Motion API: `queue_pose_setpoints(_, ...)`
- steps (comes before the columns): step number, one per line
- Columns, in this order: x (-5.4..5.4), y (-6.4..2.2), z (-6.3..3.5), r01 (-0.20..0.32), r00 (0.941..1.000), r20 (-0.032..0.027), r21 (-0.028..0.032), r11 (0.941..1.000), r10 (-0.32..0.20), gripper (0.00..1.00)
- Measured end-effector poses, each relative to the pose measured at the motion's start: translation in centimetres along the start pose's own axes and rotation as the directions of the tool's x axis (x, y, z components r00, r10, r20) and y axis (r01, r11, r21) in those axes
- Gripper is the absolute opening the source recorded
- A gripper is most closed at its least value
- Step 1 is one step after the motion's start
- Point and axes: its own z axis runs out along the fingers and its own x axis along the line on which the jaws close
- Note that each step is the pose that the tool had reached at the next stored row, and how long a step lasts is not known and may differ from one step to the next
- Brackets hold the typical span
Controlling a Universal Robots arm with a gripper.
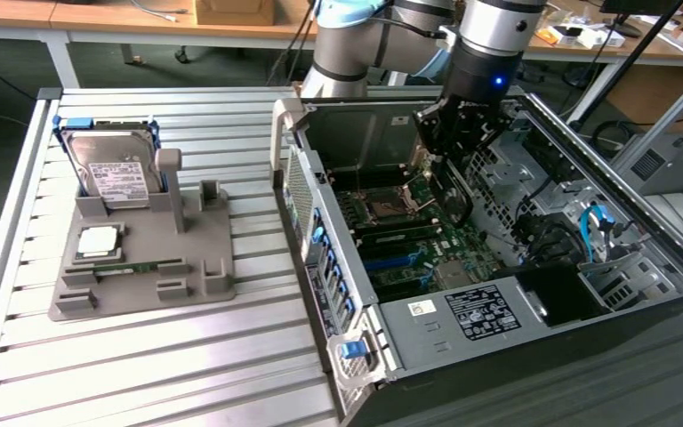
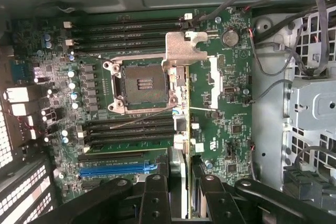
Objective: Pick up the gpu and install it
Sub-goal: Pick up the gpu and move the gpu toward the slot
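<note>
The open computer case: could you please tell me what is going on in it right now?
The robot arm's gripper is inside the open computer case, gripping the gpu on edge above the motherboard. The card does not look seated in a slot yet. On the exterior view's left, a grey holder carries a hard drive and a memory stick.
</note>
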Motion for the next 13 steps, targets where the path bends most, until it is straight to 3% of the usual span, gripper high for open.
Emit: queue_pose_setpoints(13, 0.01, 0.04, 0.48, 0.0, 1.0, 0.0, 0.0, 1.0, 0.0, 0.27)
